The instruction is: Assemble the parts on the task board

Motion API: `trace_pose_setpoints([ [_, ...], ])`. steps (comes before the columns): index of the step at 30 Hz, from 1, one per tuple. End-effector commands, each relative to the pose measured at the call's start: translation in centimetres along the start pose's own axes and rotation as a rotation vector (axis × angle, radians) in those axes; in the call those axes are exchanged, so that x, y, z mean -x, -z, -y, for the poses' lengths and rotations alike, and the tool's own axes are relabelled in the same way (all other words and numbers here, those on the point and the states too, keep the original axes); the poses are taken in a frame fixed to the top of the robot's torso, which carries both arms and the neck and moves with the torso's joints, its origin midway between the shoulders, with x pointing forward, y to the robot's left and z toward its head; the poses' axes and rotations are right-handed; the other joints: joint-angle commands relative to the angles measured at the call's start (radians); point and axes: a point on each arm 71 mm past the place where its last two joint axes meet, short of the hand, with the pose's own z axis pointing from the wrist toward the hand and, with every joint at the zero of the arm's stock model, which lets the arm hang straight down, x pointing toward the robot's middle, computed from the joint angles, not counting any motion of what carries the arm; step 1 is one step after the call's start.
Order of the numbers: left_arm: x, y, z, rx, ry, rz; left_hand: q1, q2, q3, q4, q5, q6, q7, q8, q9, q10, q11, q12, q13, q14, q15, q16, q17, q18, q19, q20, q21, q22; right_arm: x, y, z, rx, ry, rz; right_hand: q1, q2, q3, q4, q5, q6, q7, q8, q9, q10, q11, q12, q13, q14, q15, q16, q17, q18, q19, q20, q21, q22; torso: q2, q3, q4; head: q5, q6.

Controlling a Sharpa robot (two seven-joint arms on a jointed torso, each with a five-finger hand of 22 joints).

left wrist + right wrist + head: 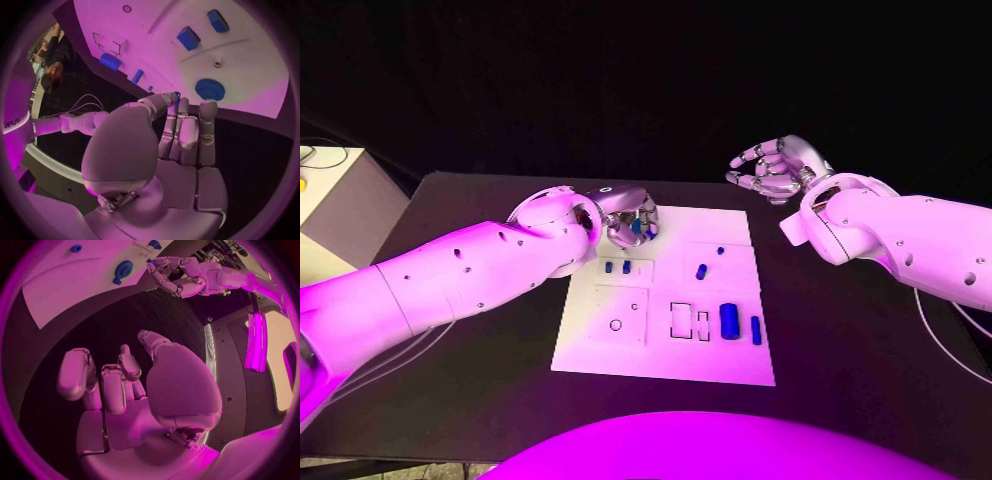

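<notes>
The white task board (661, 352) lies in the middle of the table. Several blue parts rest on it: two short ones (616, 267), a thick cylinder (730, 320) and a thin bar (756, 330). My left hand (629, 214) hovers at the board's far left corner, beside a round blue toothed part (209, 89). Its thumb and a finger pinch what looks like a small blue part (177, 94), mostly hidden. My right hand (776, 168) hangs above the table beyond the board's far right corner, with its fingers curled in on nothing (119, 380).
The black table (473, 340) extends on all sides of the board. A pale cabinet (332, 195) stands off the table's left edge. Empty outlined slots (682, 320) sit in the board's near half.
</notes>
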Motion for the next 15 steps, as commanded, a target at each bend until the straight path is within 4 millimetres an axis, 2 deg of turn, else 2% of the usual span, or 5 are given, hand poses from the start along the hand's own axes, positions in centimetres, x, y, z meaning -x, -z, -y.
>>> trace_pose_setpoints([
  [1,0.2,0.4,-0.4,0.004,0.025,-0.017,-0.009,0.004,-0.001,-0.007,0.001,0.007,0.0,-0.004,0.002,0.018,-0.009,-0.005,0.001,0.004,0.001,0.004,0.0,-0.018,-0.002,0.001,0.004,-0.001,0.0,0.1,-0.1,0.012,0.0,-0.008,0.007,0.001,0.002,0.004,0.005,-0.006,0.001,0.005,0.001,0.0,0.0,-0.001,0.001,0.044,0.005,-0.002,0.083,0.015,0.002,-0.002,0.004,0.072,0.0,0.0,0.0012,-0.002,0.0],
  [8,0.6,1.4,-2.2,0.05,-0.002,-0.026,-0.013,0.002,-0.005,-0.008,0.0,0.009,0.0,-0.007,0.004,0.023,-0.009,-0.011,0.001,0.003,0.001,0.003,-0.003,-0.018,-0.003,0.001,0.003,-0.001,0.1,0.1,0.0,0.01,0.001,-0.005,0.007,0.001,0.002,0.004,0.005,-0.006,0.001,0.005,0.001,0.0,0.0,-0.001,0.001,0.044,0.005,-0.002,0.083,0.015,0.002,-0.002,0.004,0.072,0.0,-0.0017,0.002,0.001,0.0],
  [15,0.7,1.8,-3.5,0.087,-0.046,-0.037,-0.016,0.001,-0.008,-0.008,-0.001,0.013,0.0,-0.008,0.006,0.028,-0.01,-0.017,0.002,0.002,0.001,0.003,-0.003,-0.018,-0.004,0.001,0.003,-0.001,0.1,0.1,0.0,0.01,0.001,-0.004,0.007,0.001,0.002,0.004,0.005,-0.006,0.001,0.005,0.001,0.0,0.0,-0.001,0.001,0.044,0.005,-0.002,0.083,0.015,0.002,-0.002,0.004,0.072,0.001,-0.0013,0.0011,0.001,0.0],
])
